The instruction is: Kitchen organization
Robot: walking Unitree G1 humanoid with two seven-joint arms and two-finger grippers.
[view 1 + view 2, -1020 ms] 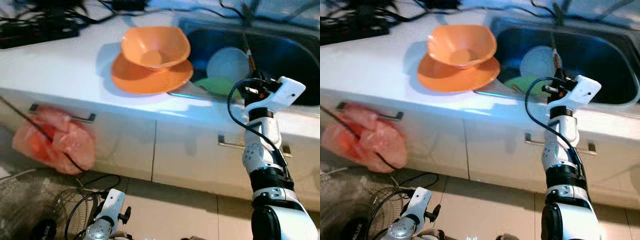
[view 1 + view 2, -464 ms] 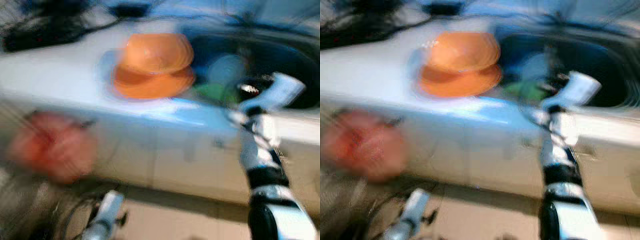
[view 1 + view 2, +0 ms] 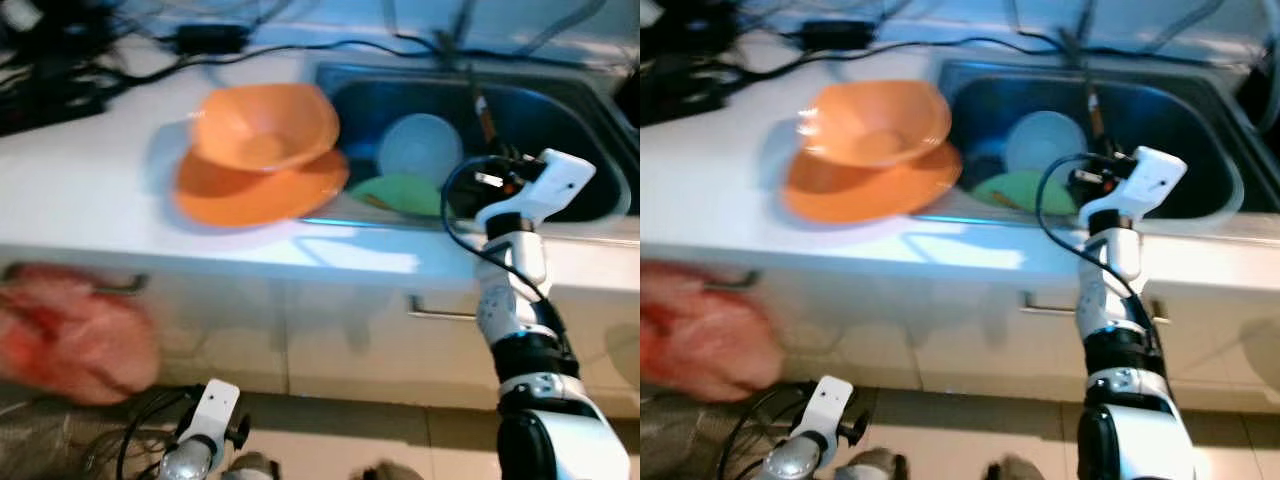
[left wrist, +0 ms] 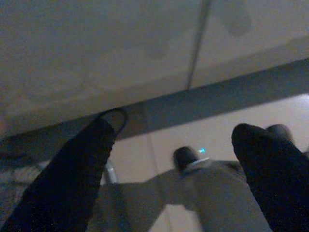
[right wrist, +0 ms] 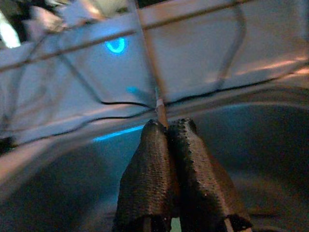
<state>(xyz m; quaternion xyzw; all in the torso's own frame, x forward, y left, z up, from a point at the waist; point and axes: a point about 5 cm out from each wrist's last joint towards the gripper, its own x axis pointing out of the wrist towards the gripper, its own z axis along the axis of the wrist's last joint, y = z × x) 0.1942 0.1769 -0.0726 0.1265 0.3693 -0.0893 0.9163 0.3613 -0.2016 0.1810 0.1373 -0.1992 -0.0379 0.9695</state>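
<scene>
Right now the right gripper [image 5: 166, 130] is raised over the sink [image 3: 1230, 170], fingers pinched tight on a thin stick [image 5: 149, 63], maybe a chopstick. Left gripper [image 4: 169, 159] hangs low by the cabinet, fingers spread, holding nothing. White bowl [image 3: 1045, 140] and green plate [image 3: 1015, 190] sit in the sink; orange bowl [image 3: 875, 122] rests on an orange plate [image 3: 855, 190] on the counter. Risk: such a narrow pinch could let the stick twist or slip out if the arm swings.

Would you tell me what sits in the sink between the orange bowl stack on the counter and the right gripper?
In the left eye view, a pale round bowl and a green plate lie in the sink, between the orange bowl stack and the right gripper.
</scene>
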